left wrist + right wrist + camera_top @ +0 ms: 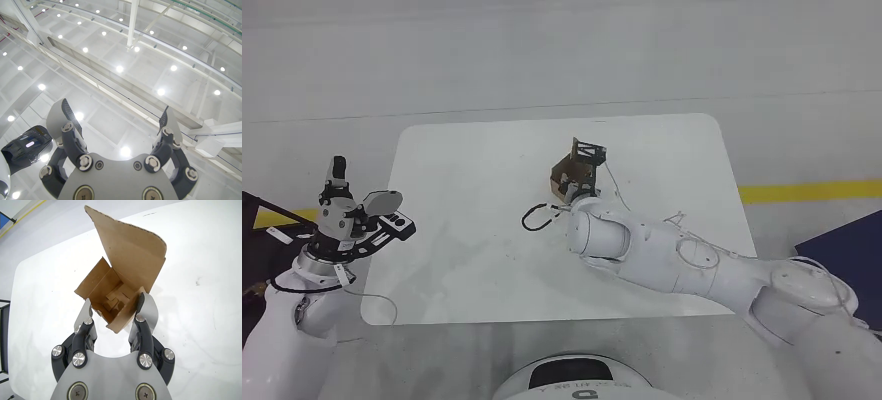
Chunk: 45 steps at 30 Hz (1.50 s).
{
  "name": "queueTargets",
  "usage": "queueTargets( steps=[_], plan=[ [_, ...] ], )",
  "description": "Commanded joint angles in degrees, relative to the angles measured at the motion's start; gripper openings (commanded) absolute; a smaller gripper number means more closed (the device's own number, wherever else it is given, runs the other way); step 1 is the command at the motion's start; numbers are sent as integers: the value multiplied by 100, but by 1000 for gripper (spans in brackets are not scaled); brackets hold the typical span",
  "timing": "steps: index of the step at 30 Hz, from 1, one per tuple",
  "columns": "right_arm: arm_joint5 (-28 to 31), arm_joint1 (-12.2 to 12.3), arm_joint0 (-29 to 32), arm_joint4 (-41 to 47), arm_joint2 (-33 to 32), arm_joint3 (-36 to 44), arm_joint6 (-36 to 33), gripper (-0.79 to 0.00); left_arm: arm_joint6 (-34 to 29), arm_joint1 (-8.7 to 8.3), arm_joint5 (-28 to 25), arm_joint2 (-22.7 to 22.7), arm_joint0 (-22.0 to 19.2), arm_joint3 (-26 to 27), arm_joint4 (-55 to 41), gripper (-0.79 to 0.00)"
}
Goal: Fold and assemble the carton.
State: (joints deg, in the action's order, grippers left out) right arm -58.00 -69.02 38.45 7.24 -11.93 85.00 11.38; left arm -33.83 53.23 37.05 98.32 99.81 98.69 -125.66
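Observation:
A small brown cardboard carton (113, 289) stands on the white table (189, 275) with its top open and one tall flap raised; the folded bottom flaps show inside. My right gripper (115, 304) is shut on the carton, one finger against each outer side wall at its near corner. From above, the carton (575, 168) sits toward the table's far middle with the right gripper (583, 188) just in front of it. Off the table's left edge, my left gripper (115, 119) stands open and holds nothing, pointing up at the ceiling; it also appears in the top view (360, 192).
A black cable loop (537, 216) sticks out from the right wrist. A yellow floor line (812, 190) runs past the table's right side. A dark frame (3, 332) stands off one table edge. Bare tabletop stretches left of the carton.

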Motion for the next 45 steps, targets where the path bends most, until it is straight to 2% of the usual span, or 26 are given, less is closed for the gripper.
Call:
queueTargets(
  steps=[1, 2, 3, 4, 9, 12, 15, 17, 27, 35, 36, 37, 38, 39, 41, 45],
  plan=[
    [0, -59, 5, -107, 10, -101, -65, -551, 0, 0, 0, 0, 0, 0, 0, 0],
    [0, -84, 11, -140, 1, -125, -123, -597, 0, 0, 0, 0, 0, 0, 0, 0],
    [0, -102, 15, -179, -18, -155, -169, -776, 0, 0, 0, 0, 0, 0, 0, 0],
    [0, -113, 23, -241, -29, -178, -203, -785, 0, 0, 0, 0, 0, 0, 0, 0],
    [12, -74, -23, -785, 23, 54, -587, -785, 0, 0, 0, 0, 0, 0, 0, 0],
    [183, 77, -113, -1161, 5, 213, -1016, -785, 0, 0, 0, 0, 0, 0, 0, 0],
    [906, 330, -195, -1842, 113, 395, -1513, -785, 0, 0, 0, 0, 0, 0, 0, 0],
    [1143, 529, -190, -2241, 111, 531, -1799, -785, 0, 0, 0, 0, 0, 0, 0, 0],
    [1262, 1382, 492, -3280, -219, 1522, -2826, -785, 0, 0, 0, 0, 0, 0, 0, 0],
    [975, 1874, 1263, -3311, -957, 2076, -2953, -785, 0, 0, 0, 0, 0, 0, 0, 0],
    [904, 1916, 1374, -3278, -1062, 2155, -2917, -616, 0, 0, 0, 0, 0, 0, 0, 0],
    [858, 1952, 1486, -3234, -1163, 2250, -2879, -360, 0, 0, 0, 0, 0, 0, 0, 0],
    [873, 1984, 1601, -3171, -1259, 2358, -2842, -348, 0, 0, 0, 0, 0, 0, 0, 0],
    [906, 2014, 1716, -3076, -1368, 2439, -2805, -302, 0, 0, 0, 0, 0, 0, 0, 0],
    [1085, 2056, 1963, -2731, -1647, 2614, -2638, 0, 0, 0, 0, 0, 0, 0, 0, 0],
    [2014, 2136, 2520, -1712, -2432, 2675, -1951, 0, 0, 0, 0, 0, 0, 0, 0, 0]
  ],
)
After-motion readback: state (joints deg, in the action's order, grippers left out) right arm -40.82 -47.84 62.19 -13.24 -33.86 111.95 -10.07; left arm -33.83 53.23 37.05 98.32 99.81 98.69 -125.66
